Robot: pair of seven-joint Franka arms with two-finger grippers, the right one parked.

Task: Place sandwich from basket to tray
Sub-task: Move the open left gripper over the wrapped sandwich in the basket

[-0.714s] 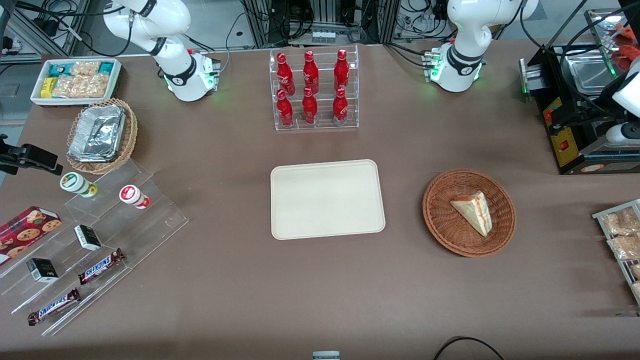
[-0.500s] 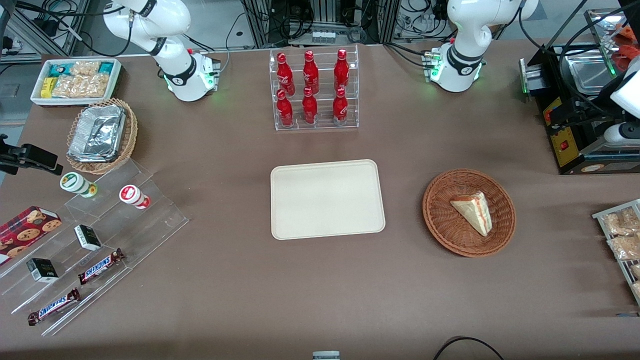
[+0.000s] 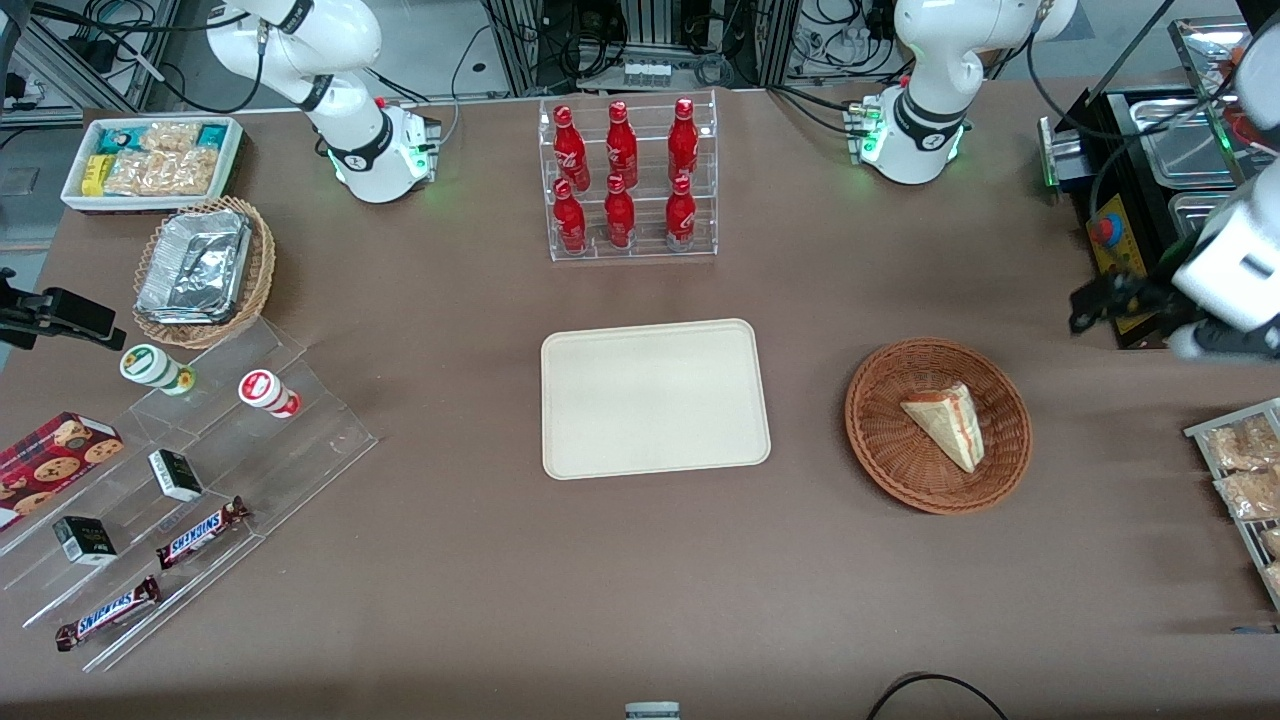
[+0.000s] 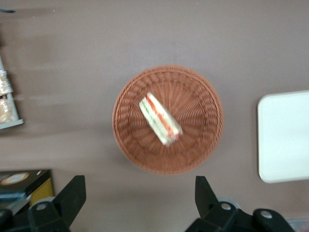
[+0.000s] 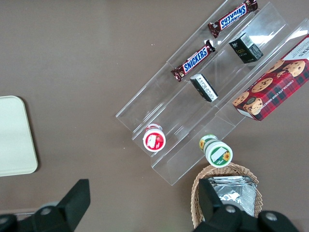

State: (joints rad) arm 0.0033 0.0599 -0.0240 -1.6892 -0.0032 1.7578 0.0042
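Reddish-brown round wicker basket holds the white triangular sandwich; the gripper, fingers spread (hovering high beside it), should centre, descend, straddling the wedge's flat sides.

My black end effector, fingers spread wide, hangs above the reddish-brown woven wicker basket holding the white sandwich striped red and green; cream tray, brown counter.
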